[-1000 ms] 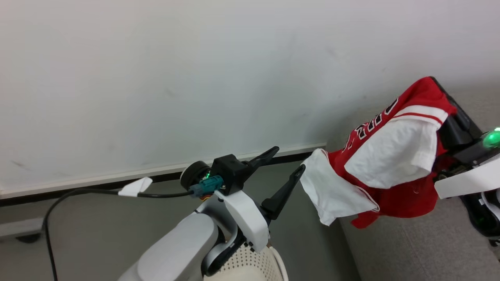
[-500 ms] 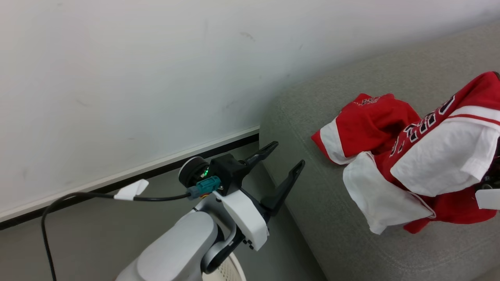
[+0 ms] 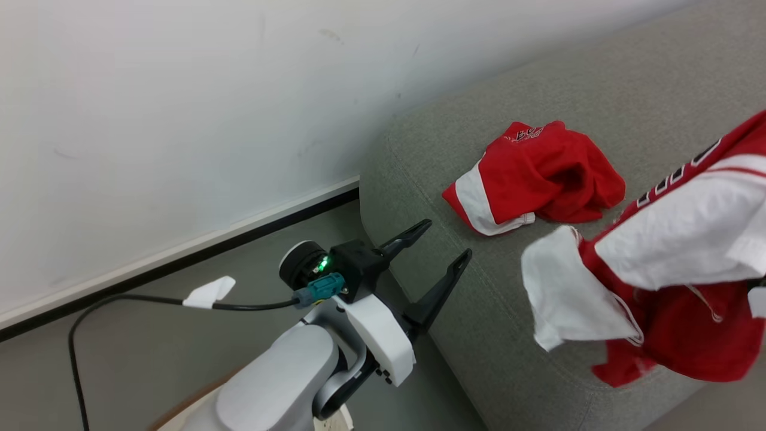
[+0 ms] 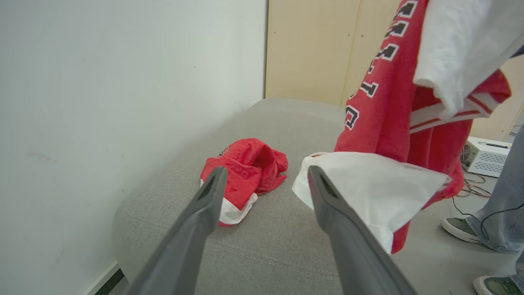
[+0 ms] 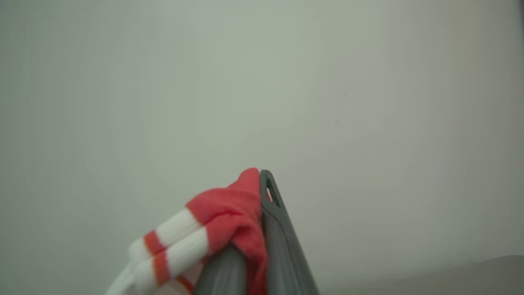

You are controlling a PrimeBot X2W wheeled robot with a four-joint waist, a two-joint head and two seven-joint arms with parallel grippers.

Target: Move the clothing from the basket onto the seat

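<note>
Red knit fabric with white panels makes up two garments. One, a crumpled garment (image 3: 538, 179) with a white band along one hem, lies in a soft heap on the seat (image 3: 479, 323), a broad grey cushion of coarse woven upholstery with a rounded corner and a stitched seam along its edge. The other, a hanging jersey (image 3: 670, 269), has white sleeves and dark block letters outlined in white. It dangles in loose folds above the seat's front part, clear of the heap.

The right gripper (image 5: 262, 182) has its two dark fingers pressed together on a bunch of the jersey's red cloth and white-striped trim.

The left gripper (image 3: 444, 239), matte black on a smooth pale forearm, has its fingers spread wide and empty. It sits beside the seat's rounded corner. In the left wrist view the heap lies just past its fingertips, and the jersey's white sleeve hangs close by one finger; whether they touch cannot be told.

A plain white wall (image 3: 179, 120) stands behind. A person's shoe (image 4: 460, 229) rests on the floor.
</note>
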